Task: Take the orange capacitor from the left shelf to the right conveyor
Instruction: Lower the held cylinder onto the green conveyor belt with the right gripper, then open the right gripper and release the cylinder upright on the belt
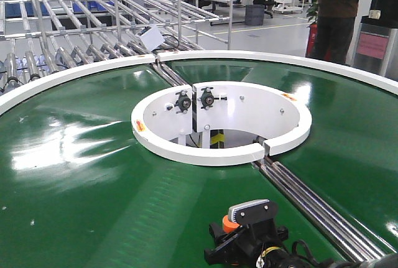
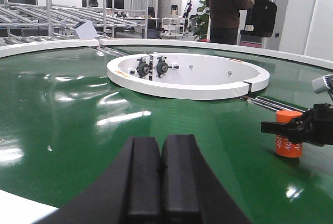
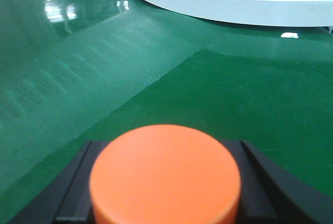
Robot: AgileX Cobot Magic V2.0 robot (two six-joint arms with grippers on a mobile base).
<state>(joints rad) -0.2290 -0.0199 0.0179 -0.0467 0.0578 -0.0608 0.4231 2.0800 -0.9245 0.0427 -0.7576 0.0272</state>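
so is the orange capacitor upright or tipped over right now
Upright: the orange capacitor stands on end on the green belt, flat top up, between the right gripper's jaws.

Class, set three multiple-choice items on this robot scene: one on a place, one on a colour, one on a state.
1. Where does the orange capacitor stand?
A. on the green belt
B. inside the white central ring
C. on a roller rack

2. What colour is the conveyor's outer rim?
A. blue
B. white
C. black

3. How is the left pincer?
A. open
B. shut, empty
C. shut on the capacitor

Key: 1 A, its base meets the belt; 2 B, a white band edges the belt; 3 B, its pads touch, nothing between.
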